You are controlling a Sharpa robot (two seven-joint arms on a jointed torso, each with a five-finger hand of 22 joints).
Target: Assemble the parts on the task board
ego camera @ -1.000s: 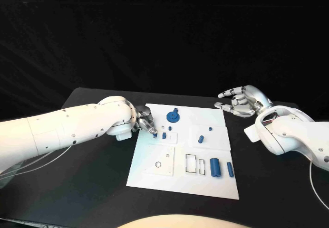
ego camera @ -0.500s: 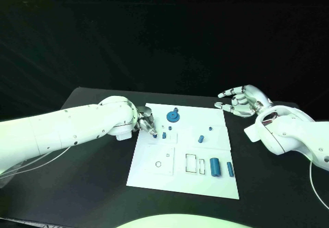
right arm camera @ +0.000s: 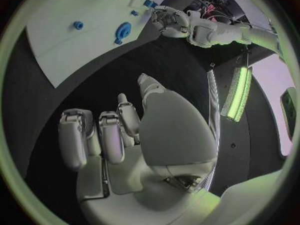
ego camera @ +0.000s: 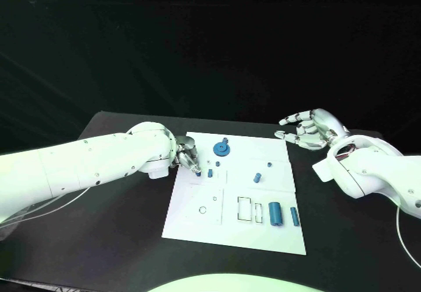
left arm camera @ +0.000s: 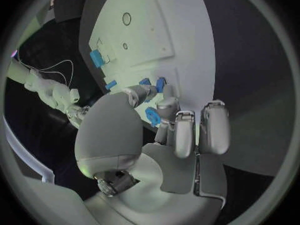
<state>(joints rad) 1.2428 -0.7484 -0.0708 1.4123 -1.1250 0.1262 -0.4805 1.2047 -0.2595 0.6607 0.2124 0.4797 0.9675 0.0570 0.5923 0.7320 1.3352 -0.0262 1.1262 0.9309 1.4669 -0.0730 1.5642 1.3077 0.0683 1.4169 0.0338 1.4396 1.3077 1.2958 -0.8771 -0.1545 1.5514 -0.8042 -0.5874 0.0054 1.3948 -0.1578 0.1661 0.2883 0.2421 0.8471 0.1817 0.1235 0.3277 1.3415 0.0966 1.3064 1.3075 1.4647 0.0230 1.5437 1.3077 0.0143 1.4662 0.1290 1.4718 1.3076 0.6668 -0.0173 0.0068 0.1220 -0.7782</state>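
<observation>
Left hand point(ego camera: 185, 157) pinches a small blue peg point(ego camera: 199, 173) at its 4 o'clock, on the task board point(ego camera: 236, 231); right hand point(ego camera: 309, 131) hovers spread wide, holding nothing.

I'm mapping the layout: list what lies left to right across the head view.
Left hand at the task board's left edge → round blue part → small blue part → large blue cylinder → slimmer blue cylinder → right hand, off the board.
</observation>
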